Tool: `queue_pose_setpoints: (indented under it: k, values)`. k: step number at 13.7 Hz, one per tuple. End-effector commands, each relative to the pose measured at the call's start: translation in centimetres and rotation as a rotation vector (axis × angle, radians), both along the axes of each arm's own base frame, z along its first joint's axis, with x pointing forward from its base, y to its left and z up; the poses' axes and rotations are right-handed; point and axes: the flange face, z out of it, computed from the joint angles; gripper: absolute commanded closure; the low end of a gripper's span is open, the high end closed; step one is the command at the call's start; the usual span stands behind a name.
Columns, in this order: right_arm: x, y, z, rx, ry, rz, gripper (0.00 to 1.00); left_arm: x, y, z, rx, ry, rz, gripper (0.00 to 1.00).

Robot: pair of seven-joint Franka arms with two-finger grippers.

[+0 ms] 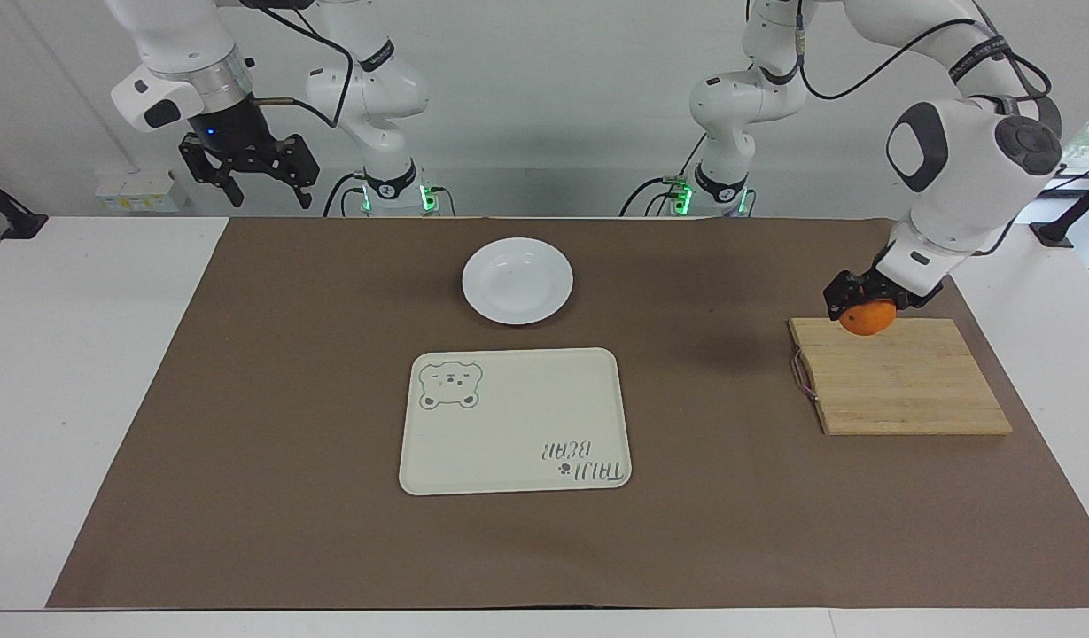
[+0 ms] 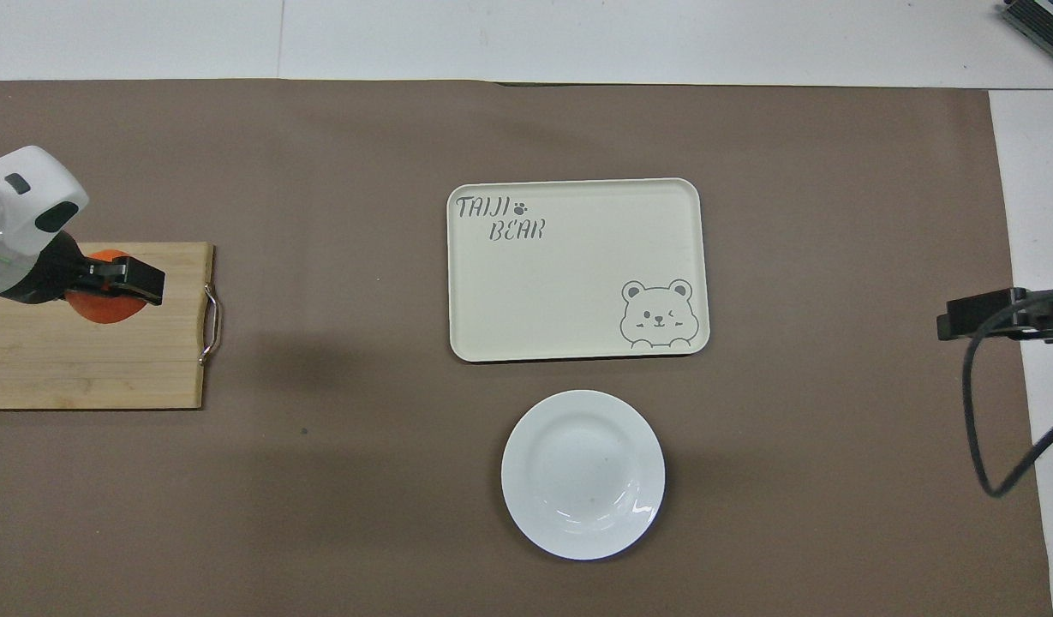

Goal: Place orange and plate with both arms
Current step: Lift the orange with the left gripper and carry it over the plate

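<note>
The orange [image 1: 867, 317] is held in my left gripper [image 1: 856, 306], which is shut on it and lifted over the wooden cutting board [image 1: 903, 390]. In the overhead view the orange [image 2: 102, 308] shows under the left gripper [image 2: 106, 281], over the board [image 2: 89, 360]. The white plate [image 1: 517, 280] sits empty on the brown mat, nearer to the robots than the tray; it also shows in the overhead view [image 2: 583, 474]. My right gripper [image 1: 262, 188] is open and empty, held high over the right arm's end of the table, and its tip shows in the overhead view [image 2: 989, 313].
A cream rectangular tray with a bear drawing [image 1: 515, 420] lies empty in the middle of the mat, also in the overhead view [image 2: 577, 270]. The cutting board has a metal handle [image 1: 803, 372] on the side toward the tray.
</note>
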Motion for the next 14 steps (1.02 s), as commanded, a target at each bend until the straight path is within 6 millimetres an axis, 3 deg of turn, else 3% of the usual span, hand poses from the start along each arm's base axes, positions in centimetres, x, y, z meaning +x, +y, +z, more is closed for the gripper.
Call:
queue_pose_setpoints:
  k: [1,4,8,14]
  values:
    - [-0.6,-0.6,-0.1,-0.012,-0.007,-0.011,0.0,-2.0,-4.2,3.3,0.052,0.004,0.004,1.0]
    - [-0.8,-1.4,-0.2,-0.01,-0.007,-0.004,0.0,-4.7,-8.4,6.7,0.058,-0.014,-0.074,1.0]
    - [-0.6,-2.4,-0.3,-0.011,-0.022,0.006,0.0,-8.1,-16.5,9.3,0.058,-0.005,-0.225,1.0]
    - [-0.7,-3.5,-0.2,-0.011,-0.008,-0.021,0.0,-10.6,-23.5,8.8,-0.06,-0.004,-0.463,1.0]
